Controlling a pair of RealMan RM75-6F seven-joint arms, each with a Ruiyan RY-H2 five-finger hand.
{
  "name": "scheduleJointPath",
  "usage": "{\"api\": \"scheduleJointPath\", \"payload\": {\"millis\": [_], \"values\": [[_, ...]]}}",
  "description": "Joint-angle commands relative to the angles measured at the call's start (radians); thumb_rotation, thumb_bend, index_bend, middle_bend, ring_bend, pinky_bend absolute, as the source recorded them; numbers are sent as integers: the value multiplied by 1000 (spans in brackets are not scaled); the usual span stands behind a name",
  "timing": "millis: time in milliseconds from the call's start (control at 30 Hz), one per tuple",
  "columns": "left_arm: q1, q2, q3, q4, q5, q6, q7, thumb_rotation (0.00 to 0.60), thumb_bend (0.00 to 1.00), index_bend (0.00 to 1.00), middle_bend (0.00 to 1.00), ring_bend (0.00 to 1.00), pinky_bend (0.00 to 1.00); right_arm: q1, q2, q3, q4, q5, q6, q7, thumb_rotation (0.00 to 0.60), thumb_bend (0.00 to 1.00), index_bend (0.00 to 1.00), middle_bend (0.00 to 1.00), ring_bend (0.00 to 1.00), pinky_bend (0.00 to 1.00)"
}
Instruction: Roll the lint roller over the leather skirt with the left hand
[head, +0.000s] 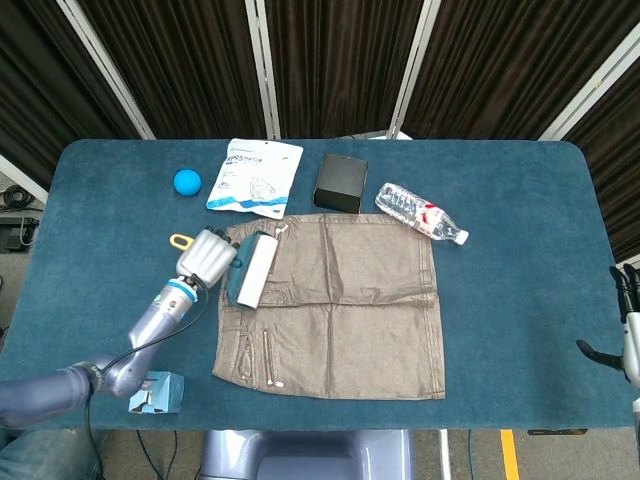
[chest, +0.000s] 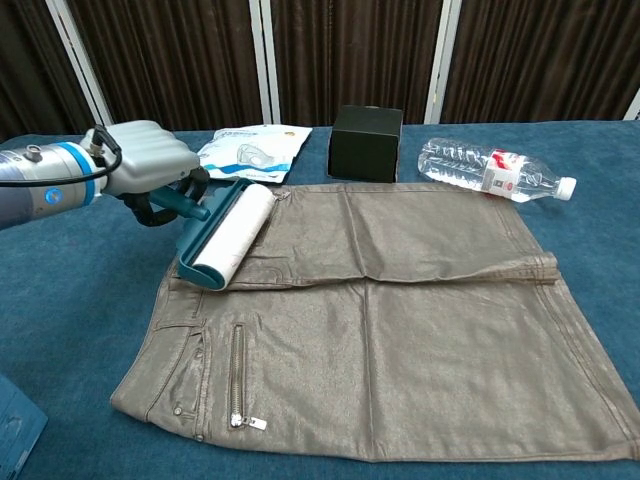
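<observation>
**Roller at the waistband: start of a pass across the skirt**

Left hand (chest: 145, 160) grips the teal handle of the lint roller (chest: 225, 234), fingers wrapped around it. The white drum lies at the skirt's nine-o'clock edge, over the waistband, its long axis running roughly twelve to six in the head view. Whether the drum bears on the leather or sits just above it cannot be told. The leather skirt (head: 335, 300) lies flat at the middle of the blue table (head: 520, 260), with a raised crease running from nine toward three across its centre.

A good pass, by judgement, keeps the drum level so its full length contacts the leather, and travels toward three o'clock with light, even pressure. Too much push could drag the skirt along the cloth or bunch it at the crease; the zippers near seven o'clock may catch the adhesive sheet.

Right hand (head: 628, 330) shows only in part at the table's four-o'clock edge, well apart from the skirt; fingers appear apart and hold nothing. A water bottle (chest: 490, 170) and black box (chest: 366, 142) lie just beyond the twelve-o'clock side.
</observation>
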Motion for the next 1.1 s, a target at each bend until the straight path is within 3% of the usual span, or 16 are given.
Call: {"api": "scheduleJointPath", "payload": {"millis": [33, 700, 1100], "values": [[-33, -39, 12, 14, -47, 0, 56, 600, 685, 579, 480, 374, 444, 1, 2, 3, 6, 8, -6, 9, 600, 0, 0, 0, 0, 0], [-216, -191, 26, -110, -214, 95, 354, 600, 688, 622, 514, 406, 466, -4, 24, 15, 16, 33, -15, 70, 600, 0, 0, 0, 0, 0], [-302, -284, 34, -134, -289, 144, 461, 600, 687, 623, 515, 407, 466, -7, 31, 16, 19, 37, -14, 86, 600, 0, 0, 0, 0, 0]]}}
